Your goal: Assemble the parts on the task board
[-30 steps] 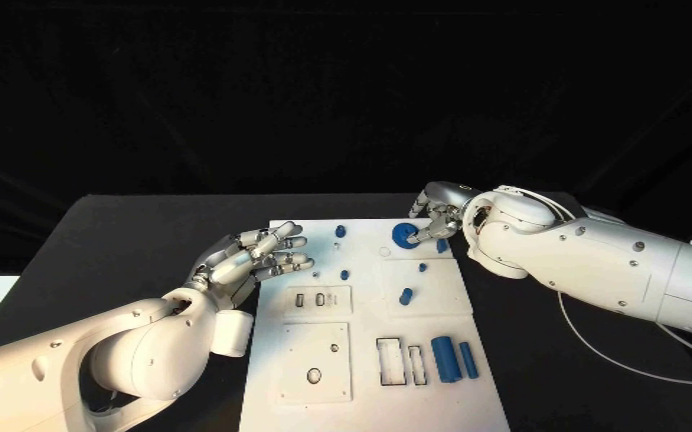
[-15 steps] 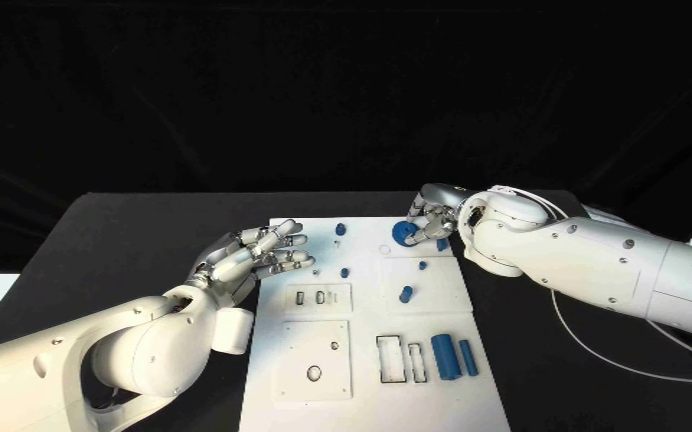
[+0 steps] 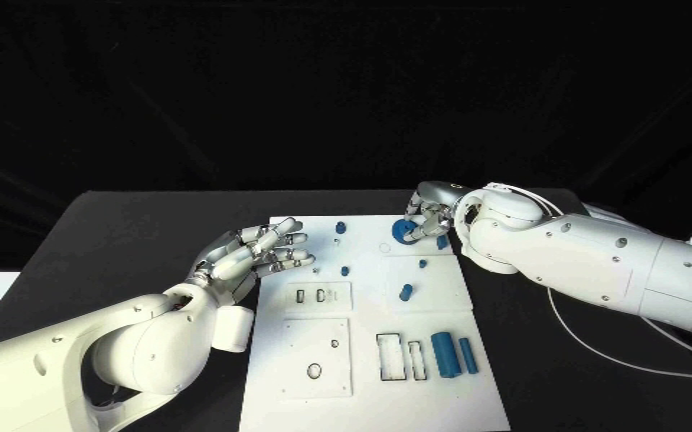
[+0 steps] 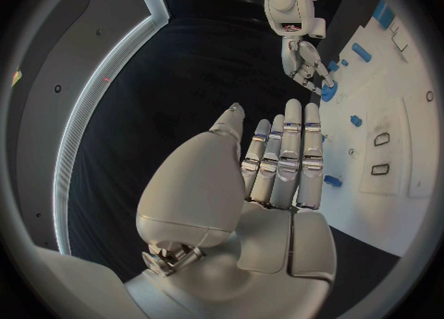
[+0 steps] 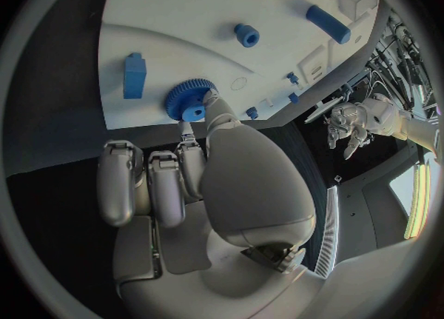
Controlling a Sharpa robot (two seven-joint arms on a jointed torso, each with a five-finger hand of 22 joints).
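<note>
I have the right robot hand (image 3: 430, 220) at the far right corner of the task board (image 3: 325, 347), its fingertips pinching a blue toothed gear (image 3: 407, 231); from the right wrist camera the gear (image 5: 188, 100) sits on the board's surface near its edge, with a small blue block (image 5: 135, 75) just beside it. My left robot hand (image 3: 260, 255) hangs over the board's left edge, holding nothing, its fingers stretched out straight and lying close side by side, the thumb apart. On the board I see a small blue peg (image 3: 340, 227) near the far edge, a blue oblong piece (image 3: 407, 294) mid-board, and two blue cylinders (image 3: 454, 353) lying side by side near the front right. The board rests on the black bench (image 3: 130, 242).
</note>
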